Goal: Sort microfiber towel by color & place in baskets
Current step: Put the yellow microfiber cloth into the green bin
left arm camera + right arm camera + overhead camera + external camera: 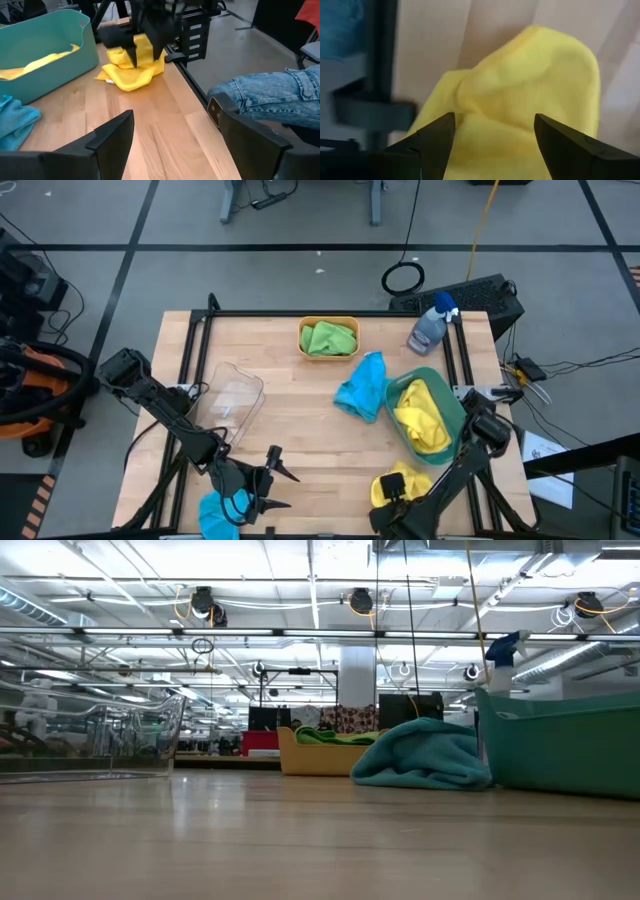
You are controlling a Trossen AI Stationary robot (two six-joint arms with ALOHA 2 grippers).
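My right gripper (395, 492) (492, 135) is open and points down over a yellow towel (402, 478) (131, 75) near the table's near right corner. My left gripper (277, 487) (175, 140) is open and holds nothing, high over the near edge. One blue towel (220, 516) lies at the near edge beside the left arm. A second blue towel (362, 387) (420, 755) lies bunched beside the teal basket (452, 420). That basket holds a yellow towel (420, 420). The orange-yellow basket (328, 320) holds green towel (328, 338). The clear basket (232, 395) stands at the left. My right gripper comes at the yellow towel from above. A raised fold of the towel (520, 85) lies between its two open fingers. The towel rests on the table. I cannot tell whether the fingertips touch the cloth.
A spray bottle (432, 326) with a blue head stands at the far right corner. A person's leg in jeans (270, 97) shows just beyond the table's near edge. Bare wood lies in the middle, between the clear basket and the blue towel.
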